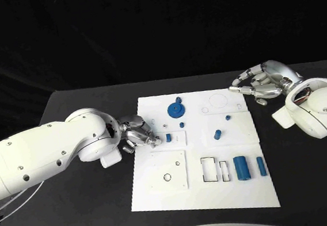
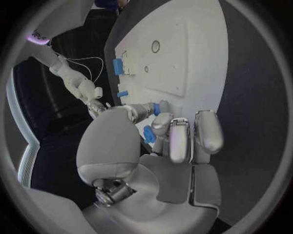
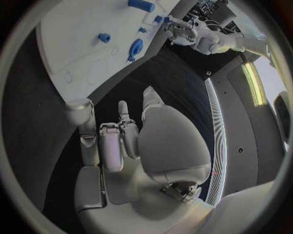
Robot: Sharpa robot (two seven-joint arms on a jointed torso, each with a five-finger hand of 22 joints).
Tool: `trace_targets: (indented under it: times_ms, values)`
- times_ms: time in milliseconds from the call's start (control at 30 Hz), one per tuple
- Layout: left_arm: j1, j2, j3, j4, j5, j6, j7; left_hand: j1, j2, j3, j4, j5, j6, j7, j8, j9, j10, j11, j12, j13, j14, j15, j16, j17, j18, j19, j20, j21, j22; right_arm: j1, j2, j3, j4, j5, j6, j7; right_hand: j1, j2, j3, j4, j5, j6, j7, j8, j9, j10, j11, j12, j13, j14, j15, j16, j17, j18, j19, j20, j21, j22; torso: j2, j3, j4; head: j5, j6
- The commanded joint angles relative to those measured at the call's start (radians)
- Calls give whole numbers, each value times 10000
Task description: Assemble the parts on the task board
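On the task board's left side, the left hand pinches a small blue part w/ its fingertips – a weak hold, so it may slip or go in crooked. Right hand is curled, holding nothing, at the board's far right corner.

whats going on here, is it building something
A two-armed robot is assembling small blue parts on a white task board. Its left hand works at the board's left side, fingers on a small blue piece. The right hand hovers off the far right corner, holding nothing. Two blue cylinders lie untouched.
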Motion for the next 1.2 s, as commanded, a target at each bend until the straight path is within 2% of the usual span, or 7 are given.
trace_targets:
  times_ms: [33, 300, 433, 633, 833, 967, 1200]
  values:
    - [1, -10, 13, 13, 224, 240, 287, 24, 120, 1772, -1704, 34, 5, -36, 29, 1, -15, 30, -50, -5, 524, 49, 55, 520, -45, -32, 53, 0, -19, -12, -2, 2, 3, -43, 95, 47, -2, 89, -55, -25, -8, -51, 15, 58, 16, -46, -8, -8, 916, 659, -44, -34, 862, 162, 13, -35, -64, 2, 3, 9, -5, 10, -8]
    - [20, -11, 66, -118, 183, 447, 266, -12, 160, 1803, -1717, 32, 1, -31, 26, -7, -12, 34, -45, 12, 522, 48, 52, 515, -43, -38, 53, -5, -26, -16, -3, 2, 1, -43, 93, 49, -2, 89, -55, -25, -8, -51, 15, 58, 16, -46, -8, -8, 916, 659, -44, -34, 862, 162, 13, -35, -64, 2, -4, 15, -10, 3, -28]
    - [120, 57, 95, -327, 216, 880, 139, -43, 186, 1814, -1718, 31, 0, -28, 26, -12, -17, 37, -49, 5, 522, 49, 53, 516, -44, -37, 53, -3, -22, -17, 2, 2, -6, -43, 90, 49, -2, 89, -55, -25, -8, -51, 15, 58, 16, -46, -8, -8, 916, 659, -44, -34, 862, 162, 13, -35, -64, 2, -14, 18, -5, 0, -34]
    - [460, 333, 109, -792, 232, 2125, -126, -99, 229, 1838, -1750, 29, -18, -25, 12, -26, -56, 39, -89, -65, 518, 49, 48, 508, -33, -69, 55, -34, -73, -19, 20, 2, -19, -43, 86, 48, -2, 89, -55, -25, -8, -51, 15, 58, 16, -46, -8, -8, 916, 659, -44, -34, 862, 162, 13, -35, -64, 2, -7, 14, -16, 9, -28]
    - [928, 748, 101, -1414, 225, 3754, -473, -145, 254, 1887, -1926, 30, -36, -20, -15, -55, -87, 41, -104, -78, 515, 53, 47, 507, -32, -85, 58, -43, -80, -21, 41, 2, -34, -43, 79, 48, -2, 89, -55, -25, -8, -51, 15, 58, 16, -46, -8, -8, 916, 659, -44, -34, 862, 162, 13, -35, -64, 2, -4, 24, -10, 27, -50]
    - [1150, 1034, 75, -1863, 261, 4505, -608, -208, 285, 1943, -2068, 33, -10, -14, -29, -82, -75, 46, -84, -37, 515, 59, 47, 507, -39, -78, 63, -27, -49, -22, 56, 2, -42, -43, 71, 40, -2, 89, -55, -25, -8, -51, 15, 58, 16, -46, -8, -8, 916, 659, -44, -34, 862, 162, 13, -35, -64, 2, -6, 27, -10, 21, -64]
    - [1399, 1522, -16, -2436, 248, 5391, -631, -374, 406, 1992, -2205, 25, 37, -11, -70, -113, -68, 52, -65, 0, 513, 63, 48, 508, -42, -79, 68, -19, -32, -22, 64, 2, -42, -44, 50, 16, 12, 91, -70, -28, -7, -55, 14, 66, 16, -44, -8, -4, 918, 659, -45, -33, 865, 161, 18, -35, -64, 9, 3, 22, -19, 11, -63]
